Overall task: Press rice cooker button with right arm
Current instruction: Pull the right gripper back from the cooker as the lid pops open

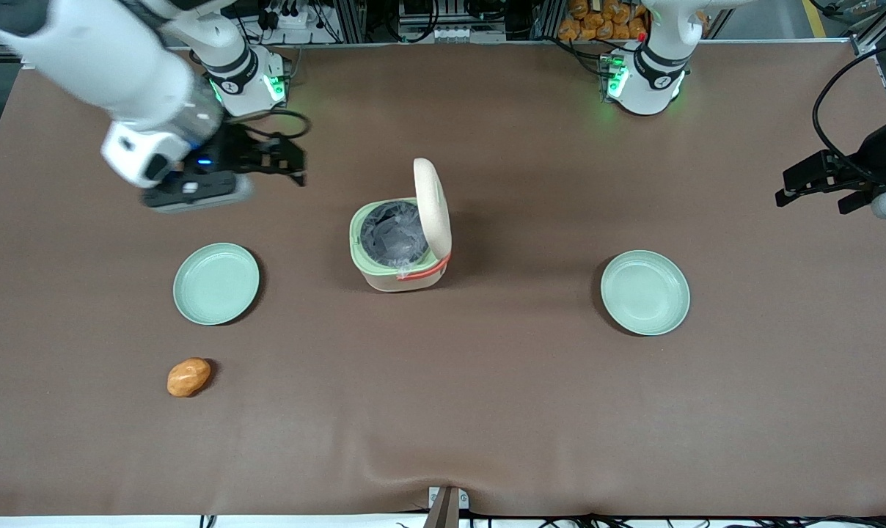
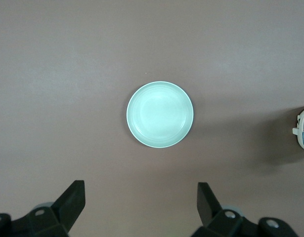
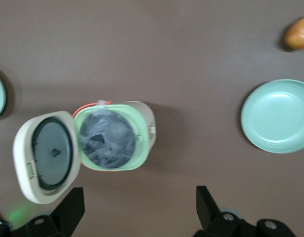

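Note:
The cream-white rice cooker [image 1: 399, 253] stands mid-table with its lid [image 1: 433, 205] swung up and open, showing the grey inner pot [image 1: 393, 233], pale green rim and coral-red handle [image 1: 422, 273]. It also shows in the right wrist view [image 3: 114, 138], lid [image 3: 47, 157] open beside the pot. The right arm [image 1: 113, 62] reaches in from the working arm's end. Its black gripper [image 1: 285, 165] hovers above the table, off to the side of the cooker and farther from the front camera, touching nothing. In the right wrist view the gripper [image 3: 140, 207] is open and empty, fingers [image 3: 72, 205] wide apart.
A pale green plate [image 1: 216, 284] lies toward the working arm's end, with an orange bread roll [image 1: 188, 377] nearer the camera. A second green plate [image 1: 645, 292] lies toward the parked arm's end. Both plates and the roll [image 3: 299, 32] show in the right wrist view.

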Available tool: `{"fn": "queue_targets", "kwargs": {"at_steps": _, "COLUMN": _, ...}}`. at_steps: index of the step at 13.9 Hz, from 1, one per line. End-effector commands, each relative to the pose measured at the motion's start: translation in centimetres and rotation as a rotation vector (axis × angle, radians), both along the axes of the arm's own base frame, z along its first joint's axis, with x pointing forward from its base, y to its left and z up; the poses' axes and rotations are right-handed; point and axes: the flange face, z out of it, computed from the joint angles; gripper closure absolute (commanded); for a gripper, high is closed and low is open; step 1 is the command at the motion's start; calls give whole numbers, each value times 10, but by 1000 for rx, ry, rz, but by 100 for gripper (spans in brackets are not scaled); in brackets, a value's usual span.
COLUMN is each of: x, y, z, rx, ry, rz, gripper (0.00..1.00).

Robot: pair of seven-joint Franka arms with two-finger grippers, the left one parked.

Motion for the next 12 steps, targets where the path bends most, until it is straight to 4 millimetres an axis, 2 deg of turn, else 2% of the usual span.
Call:
{"fn": "queue_targets", "kwargs": {"at_steps": 1, "x": 2, "y": -51, "z": 12, "rx": -44, "ry": -8, "rz": -3, "gripper": 0}}
{"fn": "queue_targets", "kwargs": {"at_steps": 4, "x": 4, "y": -96, "z": 24, "rx": -143, "ry": -58, "rz": -1, "gripper": 0}}
{"fn": "queue_targets", "kwargs": {"at_steps": 9, "x": 9, "y": -182, "z": 21, "rx": -148, "ry": -27, "rz": 21, "gripper": 0}}
{"fn": "queue_targets", "kwargs": {"at_steps": 12, "x": 4, "y": -200, "z": 16, "rx": -160, "ry": 16, "rz": 38, "gripper": 0}}
